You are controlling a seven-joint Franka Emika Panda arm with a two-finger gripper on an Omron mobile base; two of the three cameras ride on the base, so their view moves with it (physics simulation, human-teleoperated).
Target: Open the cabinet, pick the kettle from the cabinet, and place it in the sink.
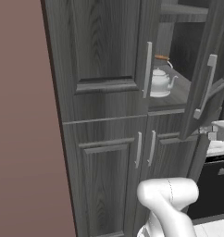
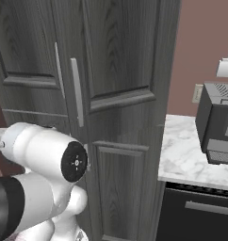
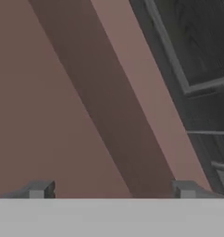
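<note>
The tall dark grey cabinet (image 1: 104,55) has its upper right door (image 1: 204,78) swung open, while the upper left door stays shut. On the shelf inside stands the white-silver kettle (image 1: 160,82), upright, its spout pointing right and its brown-barred handle raised. In the hand view my gripper (image 3: 111,190) is open, fingertips (image 3: 37,190) far apart with nothing between them. It faces the brownish-pink wall (image 3: 49,115), with the cabinet's edge (image 3: 197,55) at the upper right. The cabinet's silver bar handles (image 2: 77,92) show close in the right base view. The sink is out of view.
A brownish-pink wall (image 1: 21,139) flanks the cabinet's left side. Shorter lower doors (image 1: 109,185) sit beneath the shelf. To the right lies a white marble counter (image 2: 186,155) with a dark appliance (image 2: 219,127) on it and a black front (image 2: 200,212) below.
</note>
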